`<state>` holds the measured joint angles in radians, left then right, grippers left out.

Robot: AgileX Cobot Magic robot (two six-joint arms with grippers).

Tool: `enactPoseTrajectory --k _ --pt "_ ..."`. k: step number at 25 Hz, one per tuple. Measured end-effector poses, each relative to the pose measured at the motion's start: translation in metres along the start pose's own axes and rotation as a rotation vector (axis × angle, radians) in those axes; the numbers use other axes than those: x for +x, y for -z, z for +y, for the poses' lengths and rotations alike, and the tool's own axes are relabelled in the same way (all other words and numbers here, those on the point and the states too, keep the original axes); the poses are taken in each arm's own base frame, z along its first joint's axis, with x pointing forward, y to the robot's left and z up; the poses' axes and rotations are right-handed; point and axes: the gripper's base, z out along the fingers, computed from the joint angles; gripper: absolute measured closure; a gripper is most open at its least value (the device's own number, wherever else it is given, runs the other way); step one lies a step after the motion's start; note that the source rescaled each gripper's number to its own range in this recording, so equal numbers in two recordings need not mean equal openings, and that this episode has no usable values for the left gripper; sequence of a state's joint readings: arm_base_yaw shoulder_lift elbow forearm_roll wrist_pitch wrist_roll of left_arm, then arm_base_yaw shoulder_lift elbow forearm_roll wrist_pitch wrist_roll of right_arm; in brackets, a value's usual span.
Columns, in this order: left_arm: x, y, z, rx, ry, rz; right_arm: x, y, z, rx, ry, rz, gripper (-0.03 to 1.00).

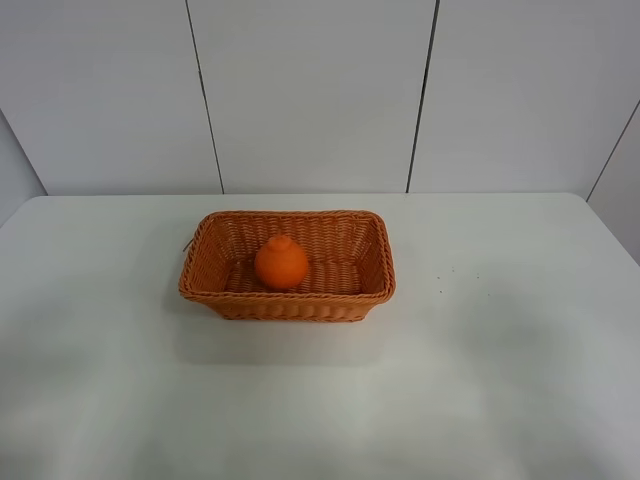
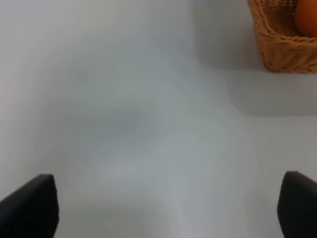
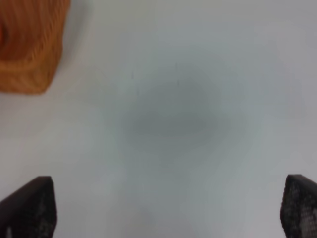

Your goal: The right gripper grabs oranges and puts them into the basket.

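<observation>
The orange [image 1: 281, 262], bright with a knob top, sits inside the woven wicker basket [image 1: 287, 305] in the middle of the white table. Neither arm shows in the exterior high view. In the right wrist view my right gripper [image 3: 168, 208] is open and empty above bare table, its fingertips [image 3: 30, 206] far apart; a blurred corner of the basket [image 3: 27, 49] lies well away from it. In the left wrist view my left gripper [image 2: 166, 208] is also open and empty, with a basket corner [image 2: 282, 47] and part of the orange [image 2: 307, 17] far off.
The white table [image 1: 500, 350] stretches around the basket, with its back edge against a pale panelled wall [image 1: 320, 90]. A few tiny dark specks [image 1: 440, 290] lie right of the basket.
</observation>
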<state>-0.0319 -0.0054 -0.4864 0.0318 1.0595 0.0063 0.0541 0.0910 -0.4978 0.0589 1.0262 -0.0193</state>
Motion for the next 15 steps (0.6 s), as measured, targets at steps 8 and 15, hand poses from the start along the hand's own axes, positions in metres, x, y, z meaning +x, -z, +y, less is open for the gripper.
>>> enactPoseTrajectory --k 8,15 --pt "0.0 0.0 0.0 0.0 0.0 0.0 0.0075 0.0127 -0.0005 0.011 0.008 -0.092 -0.03" --pt "0.0 0.0 0.0 0.0 0.0 0.0 0.0075 0.0127 -0.0008 0.014 0.01 -0.092 -0.03"
